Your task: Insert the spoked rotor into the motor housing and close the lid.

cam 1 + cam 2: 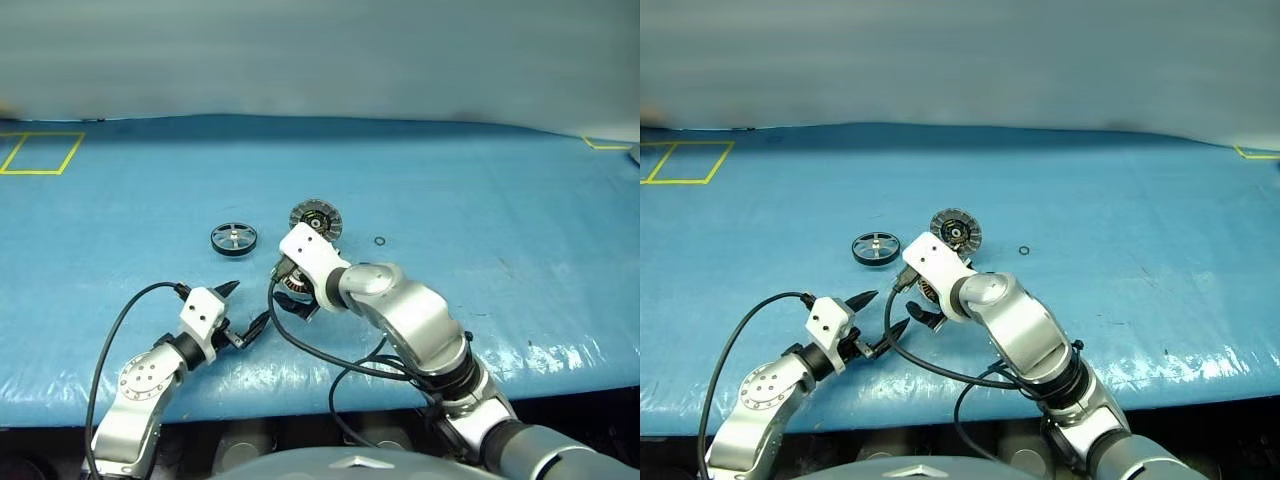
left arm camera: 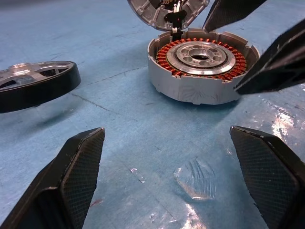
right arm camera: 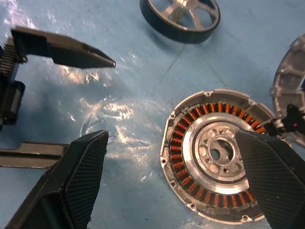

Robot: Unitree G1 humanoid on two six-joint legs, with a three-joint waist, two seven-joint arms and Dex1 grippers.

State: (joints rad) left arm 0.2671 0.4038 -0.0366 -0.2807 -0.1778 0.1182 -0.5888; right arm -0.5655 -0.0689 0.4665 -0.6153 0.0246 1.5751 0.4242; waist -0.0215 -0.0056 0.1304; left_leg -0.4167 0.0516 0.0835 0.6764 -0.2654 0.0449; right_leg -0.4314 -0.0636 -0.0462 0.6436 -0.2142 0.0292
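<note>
Nothing of the job proper is finished, by my reckoning: the spoked rotor (image 1: 234,238) lies flat on the blue table (image 1: 480,200), apart from the motor housing (image 3: 215,153), which sits face up with its copper winding ring bare and empty. The lid (image 1: 316,218) is swung fully back on its hinge at the housing's far edge, striped inner face showing, so the housing stands ready, and seating the rotor and shutting the lid are both left to do. Hovering above the housing, the right gripper (image 3: 174,179) has its fingers spread wide and empty; the left gripper (image 1: 875,318), low and near the table's front edge, is likewise spread and holds nothing. From the head views the right wrist hides most of the housing. A tiny dark ring (image 1: 380,241) lies to the right of the lid; what it is I cannot tell.
</note>
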